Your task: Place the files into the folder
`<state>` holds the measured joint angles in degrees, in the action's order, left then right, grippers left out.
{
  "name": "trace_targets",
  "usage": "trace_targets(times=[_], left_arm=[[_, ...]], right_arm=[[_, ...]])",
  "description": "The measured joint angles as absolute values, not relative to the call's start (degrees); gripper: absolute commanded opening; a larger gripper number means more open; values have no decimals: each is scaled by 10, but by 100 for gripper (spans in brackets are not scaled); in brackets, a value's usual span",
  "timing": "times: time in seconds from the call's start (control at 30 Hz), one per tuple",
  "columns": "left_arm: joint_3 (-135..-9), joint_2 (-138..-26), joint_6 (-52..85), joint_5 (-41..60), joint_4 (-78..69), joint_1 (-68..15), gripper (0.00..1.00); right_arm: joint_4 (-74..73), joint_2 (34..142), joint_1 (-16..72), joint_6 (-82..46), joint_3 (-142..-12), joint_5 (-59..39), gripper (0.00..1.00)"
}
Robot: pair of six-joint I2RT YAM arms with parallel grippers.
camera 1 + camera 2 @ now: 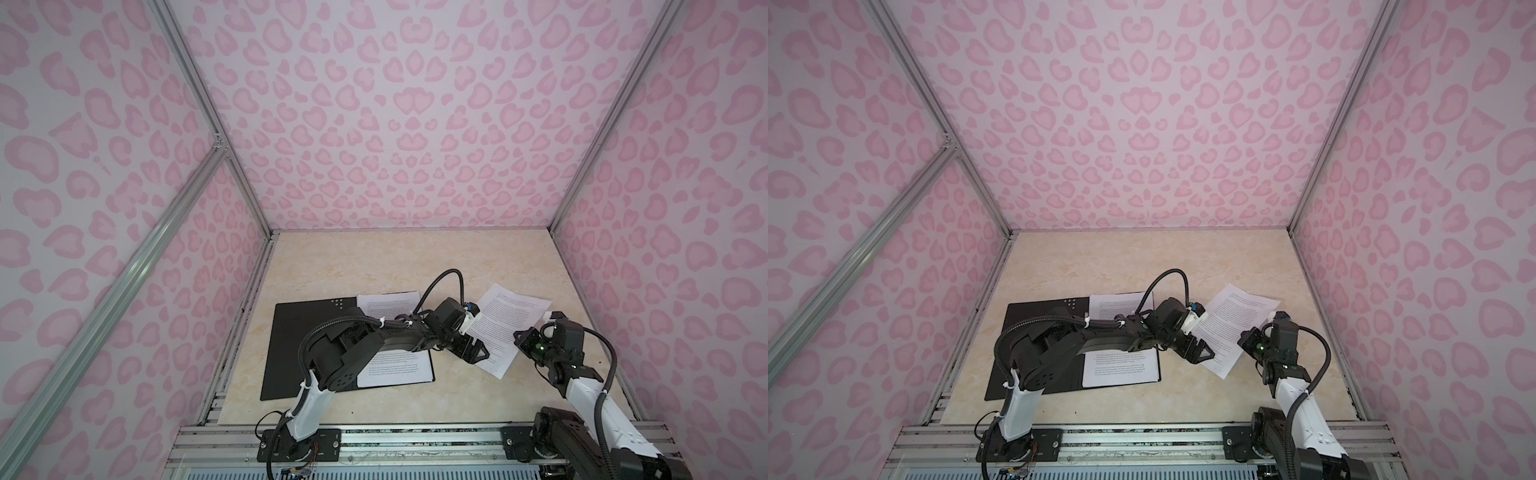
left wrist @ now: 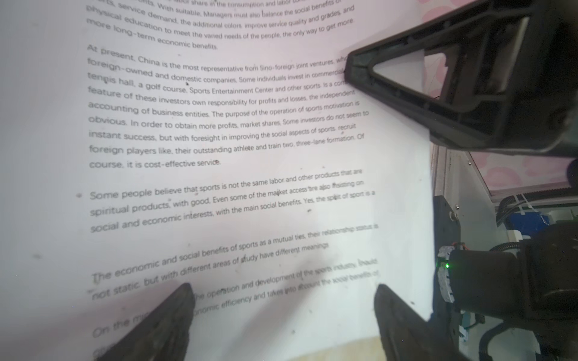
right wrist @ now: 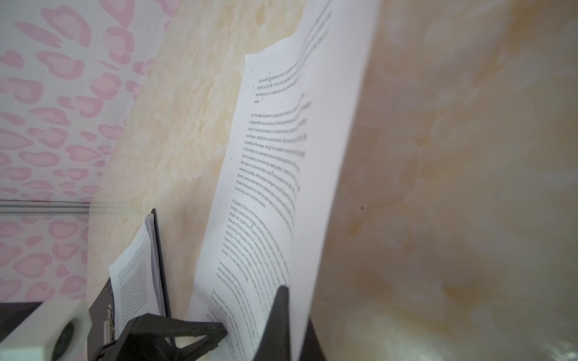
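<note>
The folder (image 1: 291, 345) (image 1: 1017, 328) lies open on the table, black inside up. Printed files (image 1: 399, 368) (image 1: 1121, 368) (image 3: 134, 275) rest on its right half. One more printed sheet (image 1: 511, 316) (image 1: 1237, 316) (image 2: 219, 156) (image 3: 275, 175) sits askew to the right of the folder, with its right edge lifted. My right gripper (image 1: 518, 335) (image 1: 1244, 335) (image 3: 294, 300) is shut on that edge, one finger on each face of the paper. My left gripper (image 1: 478, 356) (image 1: 1204, 355) (image 2: 281, 287) is open, its fingers spread just over the sheet's near left part.
Pink-patterned walls close in the beige marble-look table (image 1: 374, 257) on three sides. Aluminium rails (image 1: 374, 440) run along the front edge by the arm bases. The left arm reaches across the folder's right half and hides part of the files there.
</note>
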<state>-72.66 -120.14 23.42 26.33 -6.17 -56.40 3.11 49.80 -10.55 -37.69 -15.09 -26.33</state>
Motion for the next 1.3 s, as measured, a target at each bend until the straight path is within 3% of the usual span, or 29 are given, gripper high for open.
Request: trace_targets(times=[0.37,0.7,1.03,1.3], left_arm=[[-781,-1153,244,225,107,-563,92],[-846,-1013,206,160,95,-560,94],[-588,-721,163,10,-11,-558,97],[-329,-392,200,-115,-26,-556,99]], right_arm=[[64,454,-106,-357,-159,-267,0],[61,461,-106,-353,-158,-286,0],[59,437,-94,-350,-160,-299,0],[80,442,37,-349,-253,-238,0]])
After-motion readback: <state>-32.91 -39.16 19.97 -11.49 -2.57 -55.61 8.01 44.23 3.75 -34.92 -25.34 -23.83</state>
